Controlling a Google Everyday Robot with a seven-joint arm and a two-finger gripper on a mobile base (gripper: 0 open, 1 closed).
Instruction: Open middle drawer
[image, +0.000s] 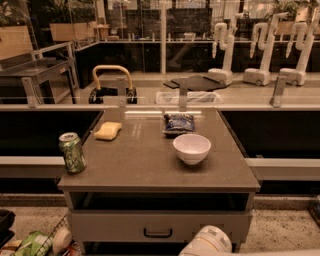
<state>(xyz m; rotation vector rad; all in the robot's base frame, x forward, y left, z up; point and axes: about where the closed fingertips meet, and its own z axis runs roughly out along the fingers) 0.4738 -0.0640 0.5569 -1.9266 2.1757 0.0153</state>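
The middle drawer (115, 225) is the wide flat grey front under the counter top, and it sits closed and flush. Its small dark curved pull handle (157, 233) is at the centre. Above it is a dark open slot (160, 201) with no front panel. A white rounded part of my arm (206, 241) shows at the bottom edge, just right of the handle and in front of the drawer. The gripper is out of view below the frame.
On the grey counter top (145, 167) stand a green soda can (72, 152), a yellow sponge (108, 131), a blue snack bag (179, 123) and a white bowl (191, 148). A wire basket with items (37, 243) sits on the floor at the lower left.
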